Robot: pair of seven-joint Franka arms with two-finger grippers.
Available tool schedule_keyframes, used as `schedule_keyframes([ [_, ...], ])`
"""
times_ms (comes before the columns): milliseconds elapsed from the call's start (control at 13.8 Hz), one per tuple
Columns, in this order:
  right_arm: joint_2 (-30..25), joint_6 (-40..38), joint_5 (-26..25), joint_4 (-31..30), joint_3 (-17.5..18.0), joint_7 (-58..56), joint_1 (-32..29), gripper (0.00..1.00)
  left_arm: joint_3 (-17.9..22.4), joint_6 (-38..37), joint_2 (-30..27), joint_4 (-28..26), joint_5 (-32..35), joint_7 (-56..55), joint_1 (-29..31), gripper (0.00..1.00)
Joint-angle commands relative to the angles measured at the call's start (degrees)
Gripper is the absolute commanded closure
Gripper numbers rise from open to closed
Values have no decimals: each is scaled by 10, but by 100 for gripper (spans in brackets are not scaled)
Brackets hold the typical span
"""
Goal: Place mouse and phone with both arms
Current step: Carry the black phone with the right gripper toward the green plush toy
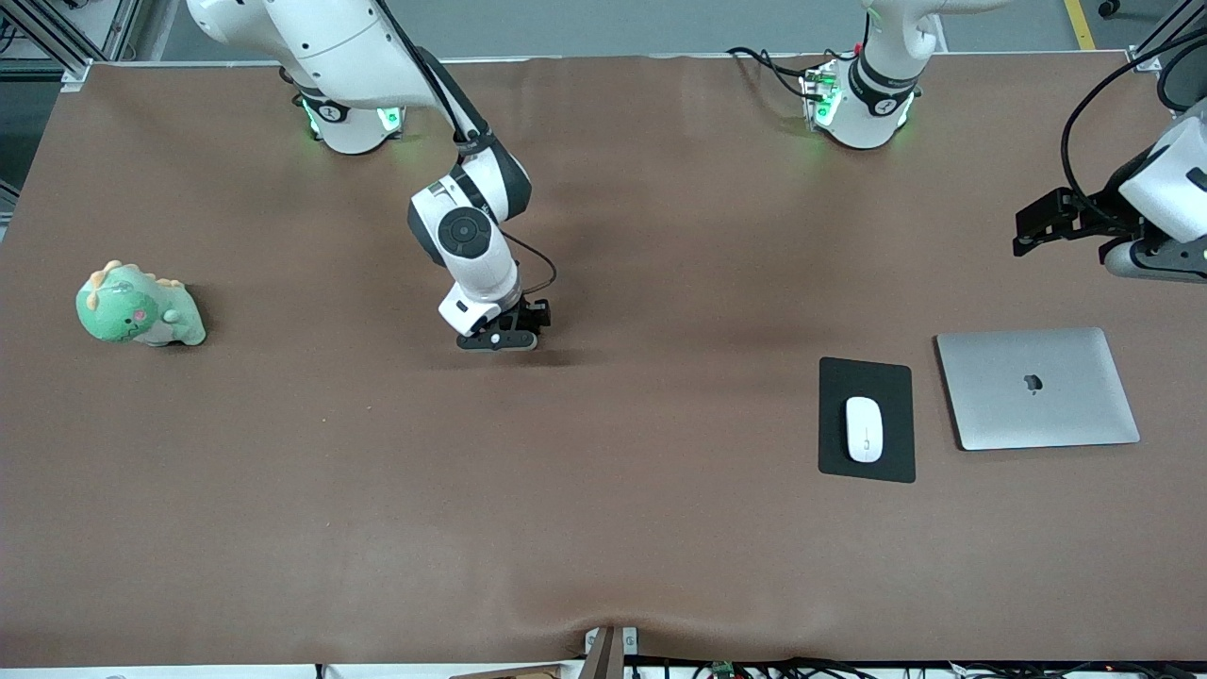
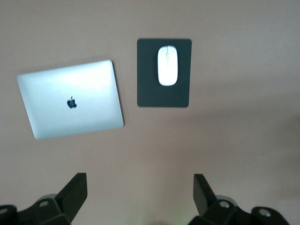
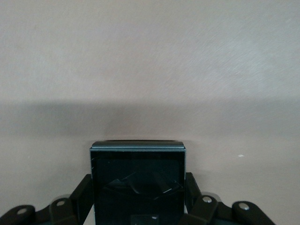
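Gripping phone (image 3: 137, 180), right jaws clamped

Brown table covering (image 1: 603, 528); grey floor (image 1: 660, 24) above; metal frame (image 1: 57, 38) at corner.

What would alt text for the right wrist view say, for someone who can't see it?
The right gripper has its black jaws shut on the phone, a glossy black, nearly square device gripped by two of its sides. The plain brown table fills the rest of the view, with a dark band of shadow across it near the phone.

High front view — two wrist close-ups.
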Motion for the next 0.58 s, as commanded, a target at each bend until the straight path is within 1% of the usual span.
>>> schedule_keyframes([
  [0,-28,-58,-8,30,-18,10,-10,100,-3,-26,0,13,1,10,12,0],
  [217,-55,-128,-7,52,-20,7,-46,100,-7,-26,0,13,2,7,9,0],
  [507,-101,-168,-8,47,-21,-2,-96,100,-21,-19,8,13,2,5,5,0],
])
